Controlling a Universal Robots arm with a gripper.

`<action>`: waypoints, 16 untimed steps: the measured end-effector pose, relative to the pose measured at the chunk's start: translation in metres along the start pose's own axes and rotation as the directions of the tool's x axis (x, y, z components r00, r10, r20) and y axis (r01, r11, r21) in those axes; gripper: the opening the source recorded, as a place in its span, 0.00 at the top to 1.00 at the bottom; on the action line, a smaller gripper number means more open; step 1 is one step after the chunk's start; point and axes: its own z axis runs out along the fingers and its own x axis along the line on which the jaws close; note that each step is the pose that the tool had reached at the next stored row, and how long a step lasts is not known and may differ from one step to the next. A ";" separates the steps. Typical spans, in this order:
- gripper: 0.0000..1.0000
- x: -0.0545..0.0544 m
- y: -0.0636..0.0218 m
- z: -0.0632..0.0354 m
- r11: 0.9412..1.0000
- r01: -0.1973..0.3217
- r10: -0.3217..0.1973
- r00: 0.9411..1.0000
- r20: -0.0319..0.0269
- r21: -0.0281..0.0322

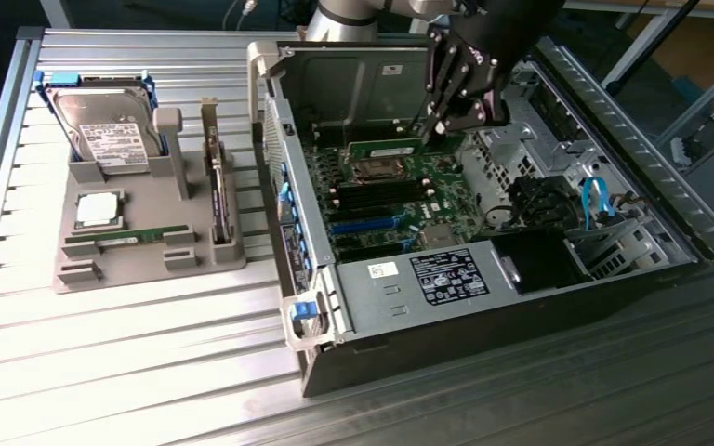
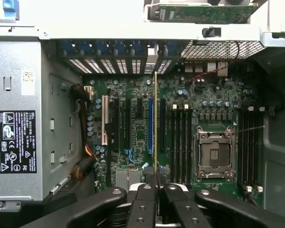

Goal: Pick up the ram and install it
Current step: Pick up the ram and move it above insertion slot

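Green ram (image 1: pixel 382 148), long axis level above the motherboard (image 1: pixel 438 186), pinched edge-up by the closed gripper (image 2: pixel 156 186).

The thin green ram (image 1: pixel 382 147), clamped on edge in the end effector (image 1: pixel 439 132), hangs above the motherboard (image 1: pixel 397 203).
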 end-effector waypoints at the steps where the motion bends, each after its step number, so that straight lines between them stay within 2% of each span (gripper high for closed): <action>1: 0.88 0.000 -0.0001 0.0017 1.000 0.000 0.000 1.000 0.000 0.000; 9: 0.88 -0.003 -0.0003 0.0047 1.000 0.000 0.000 1.000 0.000 0.000; 16: 0.88 -0.018 -0.0005 0.0084 1.000 0.000 0.000 1.000 0.000 0.000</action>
